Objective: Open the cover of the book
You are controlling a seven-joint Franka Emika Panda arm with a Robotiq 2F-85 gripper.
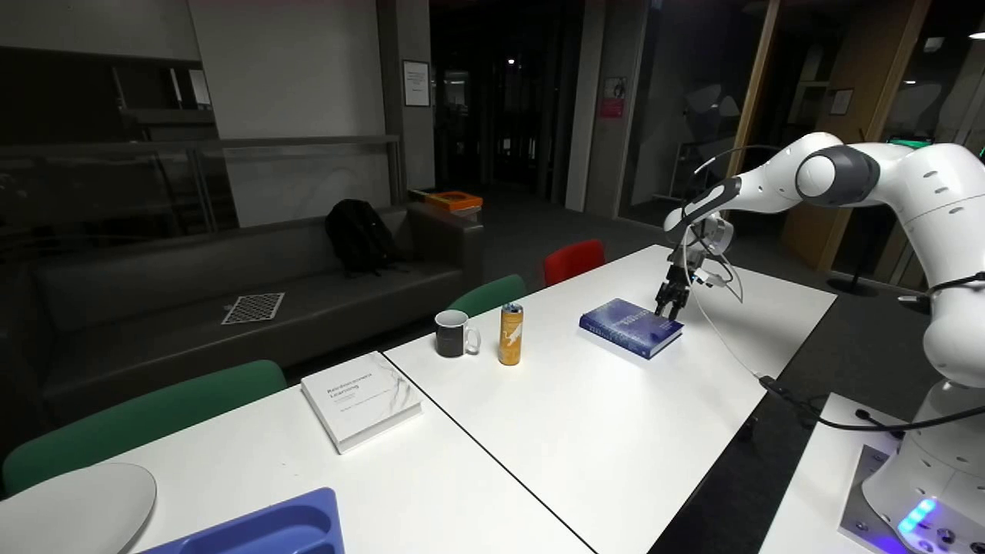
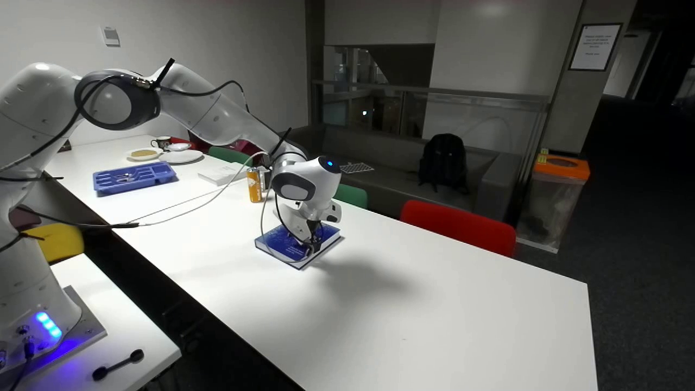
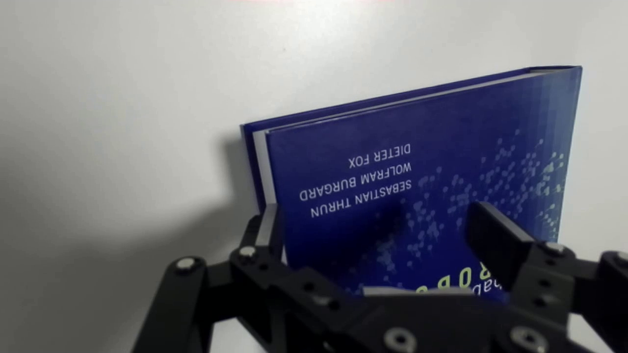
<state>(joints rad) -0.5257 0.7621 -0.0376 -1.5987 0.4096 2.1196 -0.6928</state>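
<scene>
Two fingers (image 3: 267,225) spread apart at a closed book (image 1: 631,327)

The book is laid flat on a white table (image 1: 585,431), with its blue cover (image 3: 417,181) uppermost and closed. The gripper (image 3: 377,211) is held low above it, pointing down, with nothing clasped; in the wrist view, one finger is placed along the free long edge and the other is poised over the cover. Whether the book is touched by either cannot be told.

For a clean lift, the finger at the free edge would best be slid just under the cover, above the pages (image 3: 265,166), then raised gently and carried over toward the spine (image 1: 614,337). If it is set too low, the whole book may be pushed or tipped; if too high, the cover may only be pressed down.

On the spine side, an orange can (image 1: 510,335) is seen, with a mug (image 1: 452,335) near it; should the cover be swung wide, the can is the likelier of the two to be brushed. Farther along, a white book (image 1: 358,396) and a blue tray (image 2: 136,186) are placed well apart. In both exterior views a cable (image 1: 773,386) is shown hanging from the arm (image 1: 912,165); it could be snagged by the rising cover.
</scene>
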